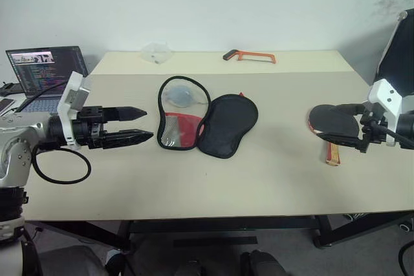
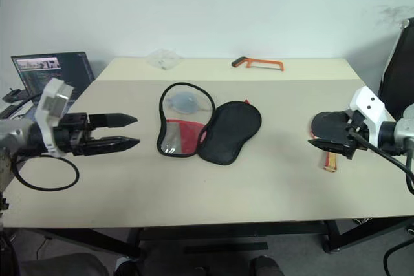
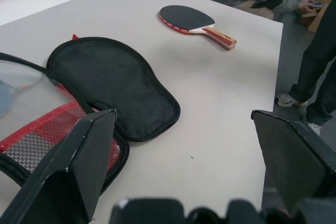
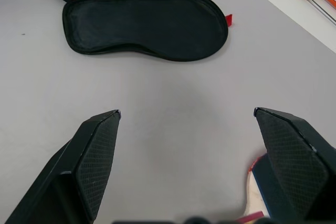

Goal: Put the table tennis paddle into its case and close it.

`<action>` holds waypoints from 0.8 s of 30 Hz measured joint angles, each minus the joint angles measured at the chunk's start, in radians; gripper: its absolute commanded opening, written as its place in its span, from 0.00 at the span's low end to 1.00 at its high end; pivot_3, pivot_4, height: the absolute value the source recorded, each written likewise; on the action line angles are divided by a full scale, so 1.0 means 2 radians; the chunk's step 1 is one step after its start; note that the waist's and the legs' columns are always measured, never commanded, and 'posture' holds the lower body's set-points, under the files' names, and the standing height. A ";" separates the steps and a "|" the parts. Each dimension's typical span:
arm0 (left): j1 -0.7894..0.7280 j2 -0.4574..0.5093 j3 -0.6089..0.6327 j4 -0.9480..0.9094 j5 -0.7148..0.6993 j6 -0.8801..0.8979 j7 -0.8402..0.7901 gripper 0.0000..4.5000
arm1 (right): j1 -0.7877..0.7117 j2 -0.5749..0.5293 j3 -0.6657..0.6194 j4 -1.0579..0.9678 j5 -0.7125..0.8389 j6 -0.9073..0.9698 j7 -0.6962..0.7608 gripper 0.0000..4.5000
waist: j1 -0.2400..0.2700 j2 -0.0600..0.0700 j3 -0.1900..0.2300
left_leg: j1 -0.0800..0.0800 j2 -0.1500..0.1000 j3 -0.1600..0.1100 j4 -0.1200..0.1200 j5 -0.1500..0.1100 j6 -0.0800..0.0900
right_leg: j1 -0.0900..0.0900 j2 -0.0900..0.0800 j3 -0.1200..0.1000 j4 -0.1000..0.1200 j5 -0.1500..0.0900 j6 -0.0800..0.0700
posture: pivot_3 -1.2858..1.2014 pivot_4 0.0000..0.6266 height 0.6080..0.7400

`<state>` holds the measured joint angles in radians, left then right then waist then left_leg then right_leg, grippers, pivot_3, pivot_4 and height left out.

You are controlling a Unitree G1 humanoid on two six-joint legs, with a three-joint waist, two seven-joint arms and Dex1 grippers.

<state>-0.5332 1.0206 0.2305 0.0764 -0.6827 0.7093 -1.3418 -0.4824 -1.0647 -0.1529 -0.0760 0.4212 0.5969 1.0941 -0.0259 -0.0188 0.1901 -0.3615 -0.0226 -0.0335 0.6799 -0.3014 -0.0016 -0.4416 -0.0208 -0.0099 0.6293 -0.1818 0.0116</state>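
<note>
Opening step: the case (image 1: 207,117) lies unzipped on the table (image 1: 272,179), both my tools (image 1: 139,125) (image 2: 318,135) released; next, my right tool must grasp the paddle (image 1: 331,127).

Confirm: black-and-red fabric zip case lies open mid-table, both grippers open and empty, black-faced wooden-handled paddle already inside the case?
Not quite. The black-faced, wooden-handled paddle is not inside the black-and-red fabric zip case; it lies on the bare table, well apart from it, near the right gripper. The left wrist view shows this. The rest holds: case open mid-table, left gripper and right both open and empty.
</note>
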 measured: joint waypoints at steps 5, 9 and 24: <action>-0.010 -0.018 -0.005 0.006 0.015 -0.015 0.019 1.00 | -0.023 0.011 0.005 -0.005 0.013 0.012 0.003 0.99 | -0.001 0.000 0.000 | 0.000 0.000 0.000 0.000 0.000 0.000 | 0.000 0.000 0.000 0.000 0.000 0.000 | 0.52 0.24 1.00; -0.003 -0.017 -0.003 0.005 0.014 -0.016 0.023 1.00 | -0.033 0.013 0.011 -0.002 0.015 0.012 0.008 0.99 | -0.001 0.000 0.000 | 0.000 0.000 0.000 0.000 0.000 0.000 | 0.000 0.000 0.000 0.000 0.000 0.000 | 0.52 0.24 1.00; -0.135 -0.123 -0.018 0.351 0.128 -0.074 0.172 1.00 | -0.017 0.025 0.018 -0.030 0.017 0.022 -0.006 0.99 | 0.006 -0.001 -0.001 | -0.001 -0.001 -0.001 0.001 0.000 0.000 | 0.000 -0.001 0.000 0.000 0.001 0.000 | 0.52 0.24 1.00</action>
<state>-0.8039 0.7745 0.1942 0.7782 -0.4268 0.5611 -0.9974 -0.5167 -1.0150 -0.1160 -0.1360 0.4547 0.6409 1.0815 -0.0136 -0.0214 0.1887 -0.3625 -0.0238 -0.0364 0.6815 -0.3014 -0.0015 -0.4415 -0.0222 -0.0104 0.6295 -0.1795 0.0118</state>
